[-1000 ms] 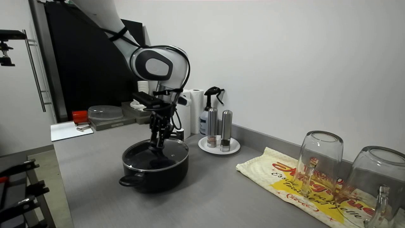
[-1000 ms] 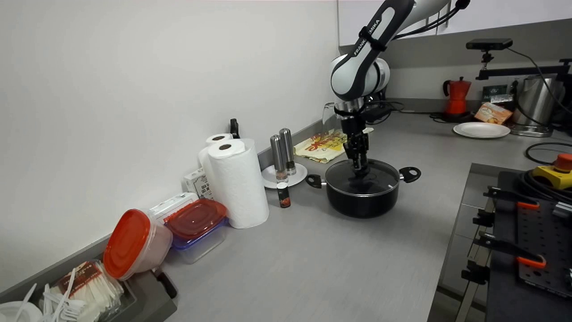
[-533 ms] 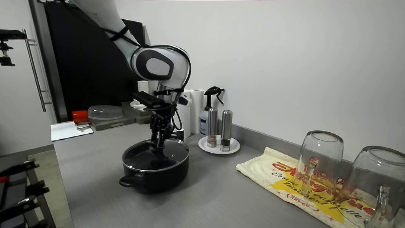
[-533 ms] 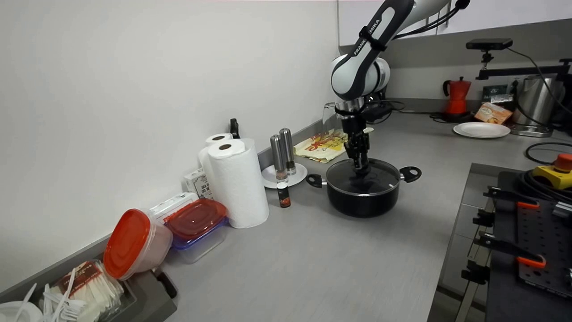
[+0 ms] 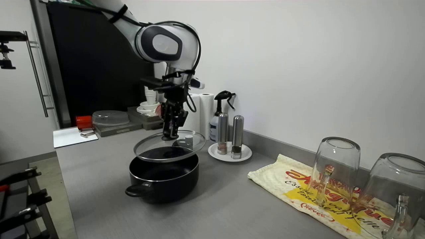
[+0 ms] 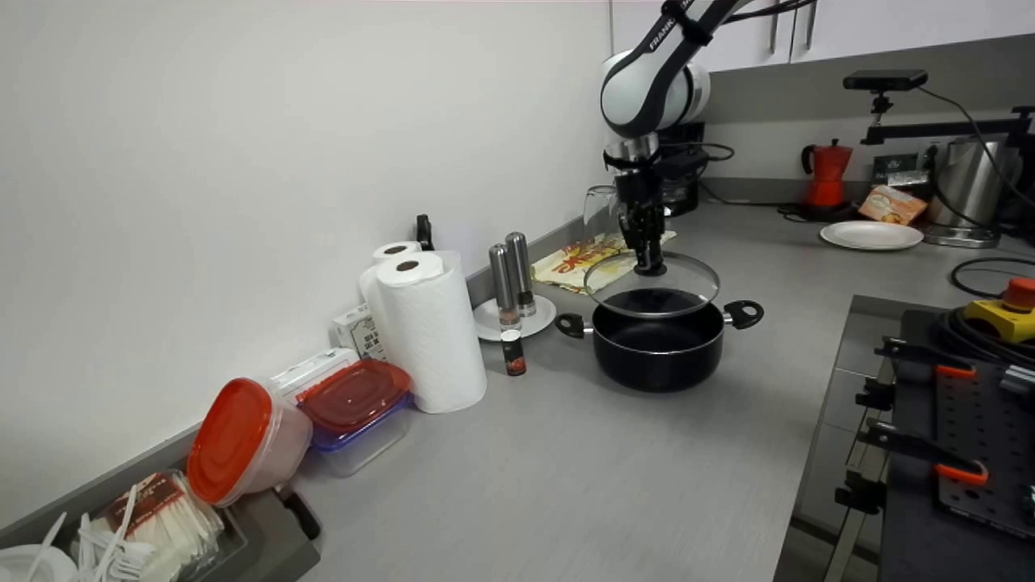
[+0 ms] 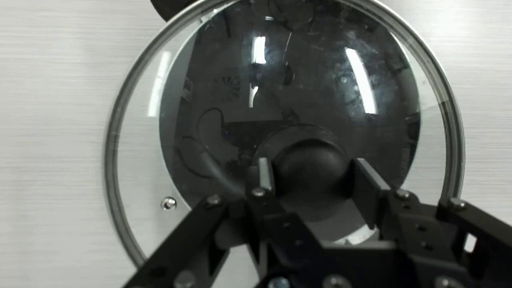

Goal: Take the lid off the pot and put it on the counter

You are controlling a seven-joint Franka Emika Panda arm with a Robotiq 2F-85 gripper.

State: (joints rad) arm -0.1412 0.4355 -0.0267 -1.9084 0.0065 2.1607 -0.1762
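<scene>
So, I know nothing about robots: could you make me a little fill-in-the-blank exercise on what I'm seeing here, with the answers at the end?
1. Of the lid and the pot beneath it, only the ____ is held by the gripper.
2. The pot has ____ side handles.
3. The plate under the metal grinders is coloured ____.
4. The glass mugs on the printed cloth stand upside ____.
Missing words: lid; two; white; down.

The arm [image 6: 629, 93] I drive is white with dark panels [image 5: 147, 41], one lettered "FRANK"; black straps [image 5: 118, 14] bind black cables [image 5: 200, 46] to it; my black gripper [image 7: 315, 177] carries silvery round-headed screws [image 7: 259, 192], its pads [image 7: 265, 175] edged pale grey.
</scene>
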